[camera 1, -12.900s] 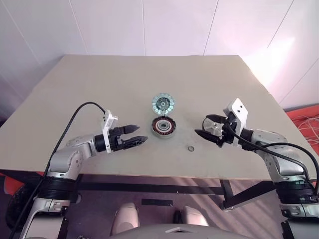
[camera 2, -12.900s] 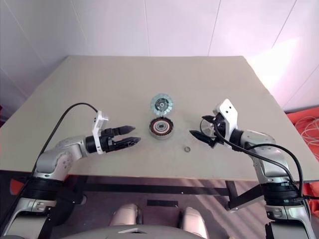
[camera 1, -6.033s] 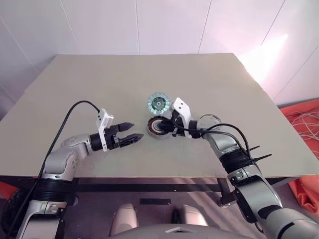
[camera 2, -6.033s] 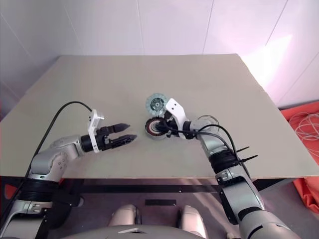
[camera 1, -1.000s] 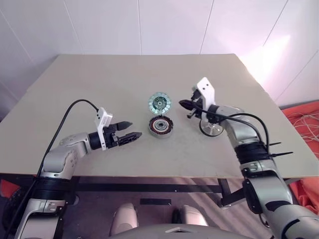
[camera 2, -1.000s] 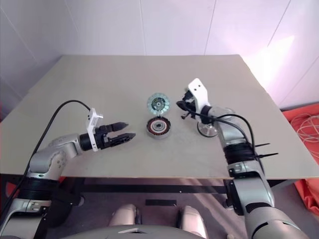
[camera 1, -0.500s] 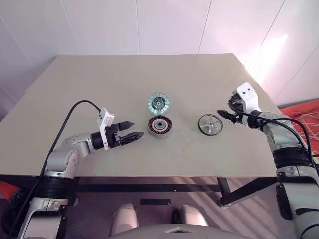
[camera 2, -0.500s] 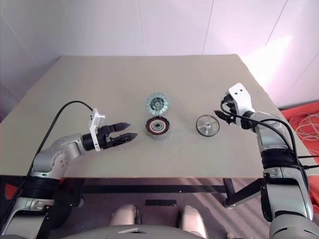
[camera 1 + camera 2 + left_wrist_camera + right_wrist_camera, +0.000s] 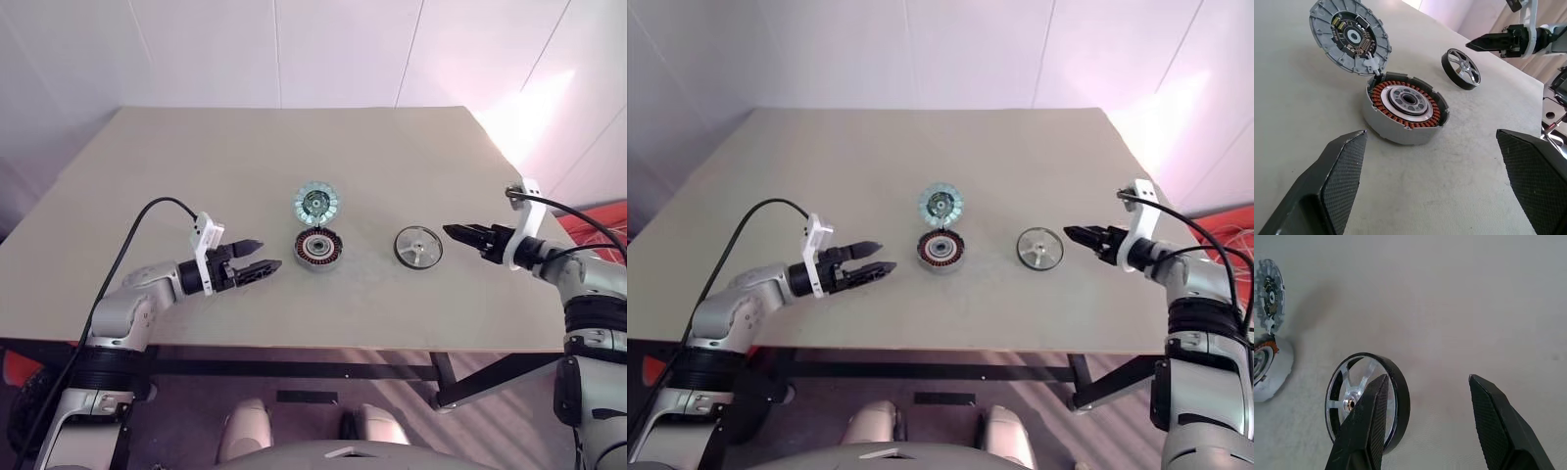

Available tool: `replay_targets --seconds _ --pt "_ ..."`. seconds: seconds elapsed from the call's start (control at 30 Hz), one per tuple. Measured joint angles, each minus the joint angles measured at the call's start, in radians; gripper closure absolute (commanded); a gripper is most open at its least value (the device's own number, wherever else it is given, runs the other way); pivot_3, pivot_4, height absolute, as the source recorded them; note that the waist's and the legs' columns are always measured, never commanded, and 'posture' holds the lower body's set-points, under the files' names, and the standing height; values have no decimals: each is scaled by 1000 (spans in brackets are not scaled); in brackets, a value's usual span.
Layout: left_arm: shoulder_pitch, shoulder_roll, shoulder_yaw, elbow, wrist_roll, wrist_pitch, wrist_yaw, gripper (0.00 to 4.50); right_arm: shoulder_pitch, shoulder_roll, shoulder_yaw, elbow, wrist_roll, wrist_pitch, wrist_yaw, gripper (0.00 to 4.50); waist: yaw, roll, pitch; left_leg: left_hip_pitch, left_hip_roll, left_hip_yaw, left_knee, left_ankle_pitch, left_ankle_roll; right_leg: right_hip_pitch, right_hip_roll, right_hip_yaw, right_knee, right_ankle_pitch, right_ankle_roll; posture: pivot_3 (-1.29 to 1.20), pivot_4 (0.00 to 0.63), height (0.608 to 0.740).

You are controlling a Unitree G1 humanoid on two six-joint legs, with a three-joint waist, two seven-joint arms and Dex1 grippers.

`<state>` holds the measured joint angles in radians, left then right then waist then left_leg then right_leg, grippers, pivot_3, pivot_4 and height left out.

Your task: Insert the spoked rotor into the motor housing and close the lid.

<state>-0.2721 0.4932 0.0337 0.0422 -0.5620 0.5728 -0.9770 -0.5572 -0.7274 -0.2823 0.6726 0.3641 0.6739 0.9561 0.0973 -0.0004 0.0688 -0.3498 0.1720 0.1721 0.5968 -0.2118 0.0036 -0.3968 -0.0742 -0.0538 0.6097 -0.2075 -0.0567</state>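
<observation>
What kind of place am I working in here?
Probably a lab or test room: a bare beige table against white panelled walls, holding just motor parts, the motor housing, its lid and the spoked rotor.

No readable text

The lid [image 9: 1350, 37], hinged open beside the motor housing [image 9: 1405, 109], shows small circuit marks too fine to read.

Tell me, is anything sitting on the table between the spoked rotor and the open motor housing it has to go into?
Nothing visible does. The spoked rotor lies flat on the table, right of the motor housing, with bare tabletop between them. The lid lies open behind the housing, off that path.
</observation>
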Motion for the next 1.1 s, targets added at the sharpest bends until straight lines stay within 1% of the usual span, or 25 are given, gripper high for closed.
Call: replay_targets --seconds 0.27,1.1 --pt "2 0 0 -4 0 1 1 0 42 -2 -10 34 20 30 41 1579 1 0 0 0 0 0 0 0 0 0 0 0 0 0 0 0 0 740" --pt "0 5 0 -3 16 -9 0 0 51 111 -11 12 92 106 50 1579 0 1 0 0 1 0 0 0 0 0 0 -1 0 0 0 0 0 740"
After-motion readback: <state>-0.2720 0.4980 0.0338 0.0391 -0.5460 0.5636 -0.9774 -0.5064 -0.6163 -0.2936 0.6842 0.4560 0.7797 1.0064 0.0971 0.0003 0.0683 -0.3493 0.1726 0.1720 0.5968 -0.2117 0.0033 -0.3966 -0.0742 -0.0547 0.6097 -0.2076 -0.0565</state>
